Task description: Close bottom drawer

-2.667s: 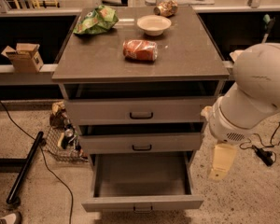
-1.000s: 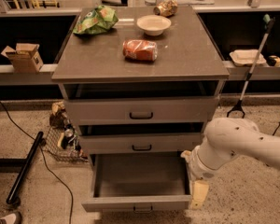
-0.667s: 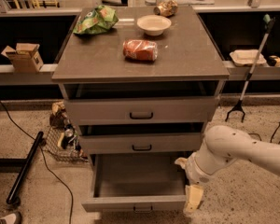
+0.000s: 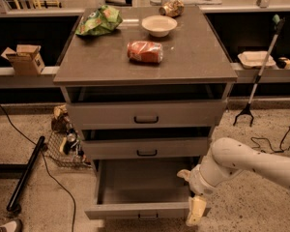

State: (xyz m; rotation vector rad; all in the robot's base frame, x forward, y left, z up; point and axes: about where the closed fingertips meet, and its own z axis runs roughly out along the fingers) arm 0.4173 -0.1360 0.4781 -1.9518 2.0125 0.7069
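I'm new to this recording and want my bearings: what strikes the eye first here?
The bottom drawer of the grey cabinet stands pulled far out, its plain interior showing. The robot's white arm reaches in from the picture's right, with the gripper low beside the drawer front's right end. On the cabinet's top lie a red can, a green bag and a bowl.

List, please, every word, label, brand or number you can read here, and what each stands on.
No text can be read here.
On the green bag: print too blurred to read.
On the red can, lying on its side: label too blurred.
On the can at the back: unreadable.
On the cardboard box: nothing legible.
On the open bottom drawer and the end effector at its front right corner: no lettering visible.
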